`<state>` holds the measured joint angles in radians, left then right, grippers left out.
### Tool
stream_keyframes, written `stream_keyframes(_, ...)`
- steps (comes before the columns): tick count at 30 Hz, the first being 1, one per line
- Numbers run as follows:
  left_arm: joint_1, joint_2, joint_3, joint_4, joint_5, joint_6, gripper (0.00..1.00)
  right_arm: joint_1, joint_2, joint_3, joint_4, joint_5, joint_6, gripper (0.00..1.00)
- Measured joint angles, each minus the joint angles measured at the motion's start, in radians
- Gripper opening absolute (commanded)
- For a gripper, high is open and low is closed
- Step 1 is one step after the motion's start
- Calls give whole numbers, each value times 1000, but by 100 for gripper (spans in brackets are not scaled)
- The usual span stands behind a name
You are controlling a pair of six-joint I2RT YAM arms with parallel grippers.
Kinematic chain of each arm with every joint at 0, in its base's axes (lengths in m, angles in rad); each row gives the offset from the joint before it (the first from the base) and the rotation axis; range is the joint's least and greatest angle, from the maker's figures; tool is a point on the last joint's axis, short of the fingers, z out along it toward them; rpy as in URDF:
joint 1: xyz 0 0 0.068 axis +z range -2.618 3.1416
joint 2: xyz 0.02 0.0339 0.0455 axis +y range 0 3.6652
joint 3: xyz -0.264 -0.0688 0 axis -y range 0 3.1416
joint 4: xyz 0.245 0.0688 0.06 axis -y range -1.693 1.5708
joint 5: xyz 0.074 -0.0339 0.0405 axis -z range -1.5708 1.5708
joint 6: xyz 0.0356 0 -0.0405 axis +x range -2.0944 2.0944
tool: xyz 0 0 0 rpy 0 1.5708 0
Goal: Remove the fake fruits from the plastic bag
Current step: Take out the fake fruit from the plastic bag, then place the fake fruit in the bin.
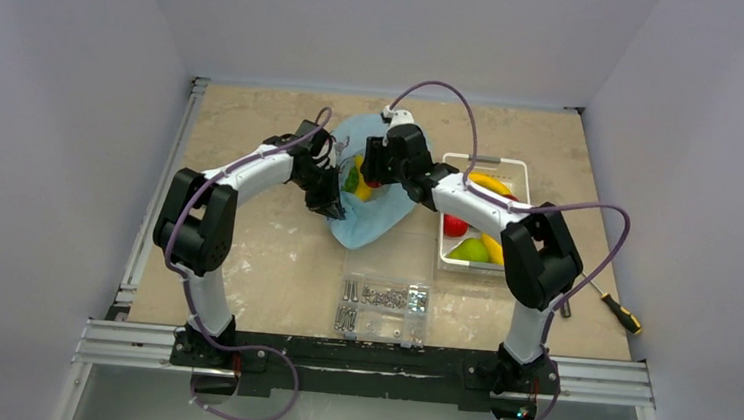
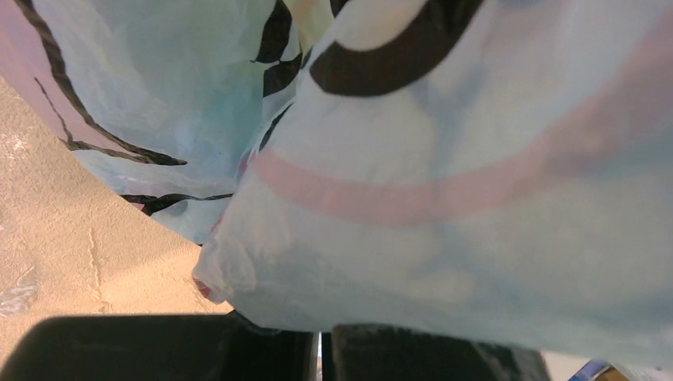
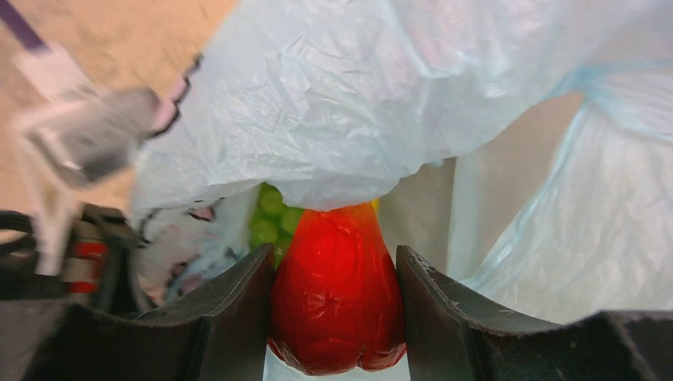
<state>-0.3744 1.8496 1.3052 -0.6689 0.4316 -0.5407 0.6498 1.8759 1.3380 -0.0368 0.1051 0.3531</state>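
Right wrist: R fingers [image 3: 230, 317] pinch red fruit [image 3: 337, 294]; L fingers [image 2: 198, 349] pressed on bag [image 2: 444, 198].

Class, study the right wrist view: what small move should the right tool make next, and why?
Probably draw back out of the plastic bag: the right tool is shut on the red fruit at the bag's mouth, grapes behind it, while the left tool pinches the film.
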Motion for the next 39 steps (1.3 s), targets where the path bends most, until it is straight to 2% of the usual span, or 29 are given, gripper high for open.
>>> stream_keyframes(11, 0, 0, 0, 0, 2, 0, 0, -3, -54, 29, 45, 8, 63, 9)
stream_keyframes(14, 0, 0, 0, 0, 3, 0, 0, -5, -121, -32, 38, 20, 64, 7)
stream_keyframes(20, 0, 0, 0, 1, 12, -2, 0, -23, -374, -235, 20, 116, 51, 0)
stream_keyframes(27, 0, 0, 0, 1, 20, -9, 0, -128, -640, -459, -16, 241, 55, 0)
stream_keyframes(32, 0, 0, 0, 2, 26, -17, 0, -163, -764, -534, -77, 330, 70, 4)
stream_keyframes(39, -1, 0, 0, 1, 29, -17, 0, -162, -835, -563, -124, 285, 76, 10)
